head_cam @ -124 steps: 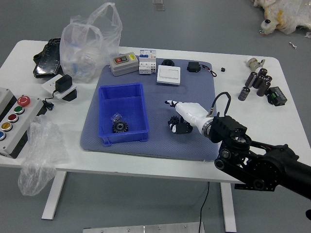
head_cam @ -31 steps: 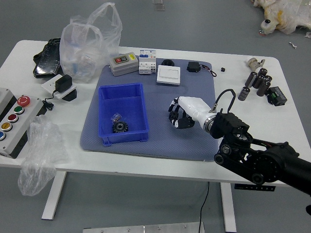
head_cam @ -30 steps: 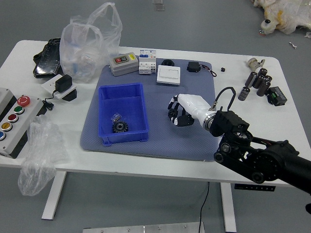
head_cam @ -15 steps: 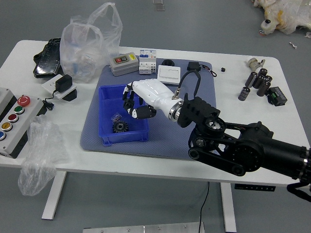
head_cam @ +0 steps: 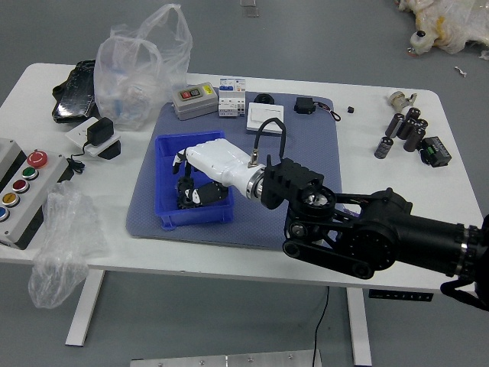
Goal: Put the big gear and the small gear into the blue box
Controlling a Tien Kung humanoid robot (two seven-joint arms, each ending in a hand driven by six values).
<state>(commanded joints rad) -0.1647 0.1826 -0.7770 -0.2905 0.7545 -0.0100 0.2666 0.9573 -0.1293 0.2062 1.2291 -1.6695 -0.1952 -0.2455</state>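
The blue box (head_cam: 163,212) stands on the left part of the blue-grey mat (head_cam: 145,218). My right hand (head_cam: 200,174) reaches over it from the right, its white back uppermost. A dark toothed gear (head_cam: 185,183) shows at the hand's left side, inside the box. Whether the hand still holds it cannot be told. The other dark gear, lower in the box, is largely hidden by the hand and hard to separate from it. The small clear item seen beside it earlier is also covered.
Plastic bags (head_cam: 137,69), a grey device (head_cam: 195,101), white modules (head_cam: 231,97) and a white square case (head_cam: 265,118) stand at the back. A button panel (head_cam: 27,191) is at far left, black cylinders (head_cam: 412,128) at right. The right forearm crosses the mat and the right table edge.
My right hand has moved left from the middle of the mat to the blue box and higher over it. A dark gear lay at the hand on the mat earlier; the wrist now covers that spot.
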